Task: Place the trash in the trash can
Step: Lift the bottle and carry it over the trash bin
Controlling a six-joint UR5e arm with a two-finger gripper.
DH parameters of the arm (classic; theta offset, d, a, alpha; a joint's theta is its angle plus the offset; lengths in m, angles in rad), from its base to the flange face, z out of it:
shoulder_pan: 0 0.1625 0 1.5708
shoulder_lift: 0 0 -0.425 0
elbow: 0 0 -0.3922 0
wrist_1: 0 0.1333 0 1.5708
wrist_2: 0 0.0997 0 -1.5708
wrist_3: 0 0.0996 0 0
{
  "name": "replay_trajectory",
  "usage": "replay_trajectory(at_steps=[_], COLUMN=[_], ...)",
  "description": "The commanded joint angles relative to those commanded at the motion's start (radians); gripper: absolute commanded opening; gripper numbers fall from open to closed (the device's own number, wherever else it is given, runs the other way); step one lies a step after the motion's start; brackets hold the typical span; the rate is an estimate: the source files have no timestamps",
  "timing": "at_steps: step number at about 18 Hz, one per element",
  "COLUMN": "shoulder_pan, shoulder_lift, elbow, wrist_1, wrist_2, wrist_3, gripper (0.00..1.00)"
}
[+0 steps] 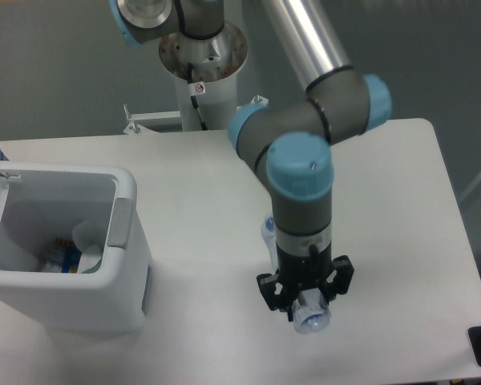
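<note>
White table (200, 180), rounded corners. The open white trash can (116, 281) stands at its left edge. Contents partly visible.

The bottle (309, 314) is clear, faintly blue plastic, wrinkled and glinting, clamped in the black matt gripper (305, 298); the trash can (122, 265) is smooth white plastic with a grey tab – the table (401, 200) looks matt pale grey – the arm's tube (305, 32) is glossy metal
</note>
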Motion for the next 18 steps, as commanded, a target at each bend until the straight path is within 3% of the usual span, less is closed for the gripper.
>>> replay_trajectory(at_steps=[4,12,18], shoulder_pan=[-0.008,-0.023,-0.133], shoulder_lift=[0.047,0.153,0.176], elbow=[0.019,0.006,0.006], wrist_1=[0.046,0.051,0.051], wrist_2=[-0.107,-0.216,-0.232], wrist_3=[-0.057,-0.156,-0.169], gripper=[0.59,0.59,0.59])
